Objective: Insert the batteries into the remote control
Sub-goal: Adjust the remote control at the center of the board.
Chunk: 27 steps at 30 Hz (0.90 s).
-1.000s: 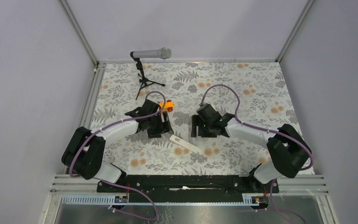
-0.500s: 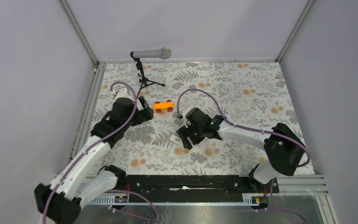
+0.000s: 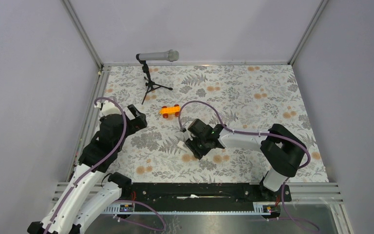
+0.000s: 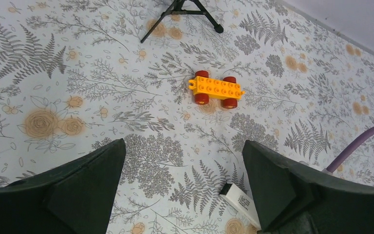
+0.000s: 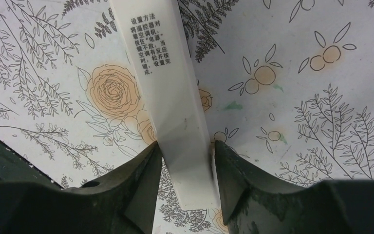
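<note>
The white remote control (image 5: 175, 92) runs lengthwise between my right gripper's (image 5: 186, 152) fingers, which are shut on its sides; printed text shows on its face. In the top view the right gripper (image 3: 193, 145) sits over the remote (image 3: 183, 141) at mid-table, hiding most of it. My left gripper (image 4: 182, 183) is open and empty, raised over the cloth at the left (image 3: 137, 120); one end of the remote (image 4: 238, 199) shows by its right finger. The batteries and the back cover are out of view.
An orange toy car with red wheels (image 3: 170, 111) stands just beyond the remote; it also shows in the left wrist view (image 4: 215, 89). A grey microphone on a black tripod (image 3: 150, 84) stands at the back left. A purple cable (image 4: 355, 144) arches from the right arm.
My left arm has pulled back from the table's middle to the left and risen. My right gripper has come down onto the remote and shut on it.
</note>
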{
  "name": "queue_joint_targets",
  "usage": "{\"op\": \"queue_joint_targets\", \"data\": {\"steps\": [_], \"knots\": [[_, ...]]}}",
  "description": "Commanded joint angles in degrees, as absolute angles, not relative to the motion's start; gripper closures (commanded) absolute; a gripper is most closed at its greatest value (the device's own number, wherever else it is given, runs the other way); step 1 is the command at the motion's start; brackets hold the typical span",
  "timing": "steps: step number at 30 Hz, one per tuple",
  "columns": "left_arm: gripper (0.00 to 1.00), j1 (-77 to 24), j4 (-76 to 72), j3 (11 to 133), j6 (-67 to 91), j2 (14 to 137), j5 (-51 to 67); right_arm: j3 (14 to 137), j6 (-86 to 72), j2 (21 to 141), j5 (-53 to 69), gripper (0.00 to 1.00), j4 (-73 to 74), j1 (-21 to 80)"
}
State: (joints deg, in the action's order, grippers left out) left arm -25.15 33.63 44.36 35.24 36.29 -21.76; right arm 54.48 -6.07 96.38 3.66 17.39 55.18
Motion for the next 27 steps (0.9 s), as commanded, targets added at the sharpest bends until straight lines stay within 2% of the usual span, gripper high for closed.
{"op": "queue_joint_targets", "data": {"steps": [1,6,11,16,19,20,23,27], "knots": [[0.01,-24.9,32.4,44.1,33.7,34.6,-24.9,54.8,-7.8,96.9,1.0,0.52,17.1,55.9],[0.01,-24.9,32.3,43.3,34.2,33.1,-26.0,54.6,-15.7,96.7,-7.9,0.72,18.0,55.9],[0.01,-24.9,32.0,42.9,35.0,31.6,-26.9,54.8,-30.7,95.8,-18.0,0.73,21.7,55.6],[0.01,-24.8,32.8,43.8,35.8,30.2,-26.8,54.4,-35.6,94.9,-18.2,0.71,22.3,52.6],[0.01,-24.9,34.5,45.6,35.9,29.0,-26.3,52.5,-36.6,93.5,-13.0,0.71,20.0,46.2],[0.01,-24.9,35.2,46.4,35.6,28.5,-25.8,52.0,-36.5,92.9,-12.0,0.69,19.4,44.6],[0.01,-24.9,37.8,49.5,34.1,28.1,-23.5,52.1,-31.8,92.3,-10.4,0.51,17.7,43.3],[0.01,-24.9,42.4,52.6,33.8,27.7,-22.4,53.7,-27.1,92.6,-9.3,0.34,19.9,43.4]]}}
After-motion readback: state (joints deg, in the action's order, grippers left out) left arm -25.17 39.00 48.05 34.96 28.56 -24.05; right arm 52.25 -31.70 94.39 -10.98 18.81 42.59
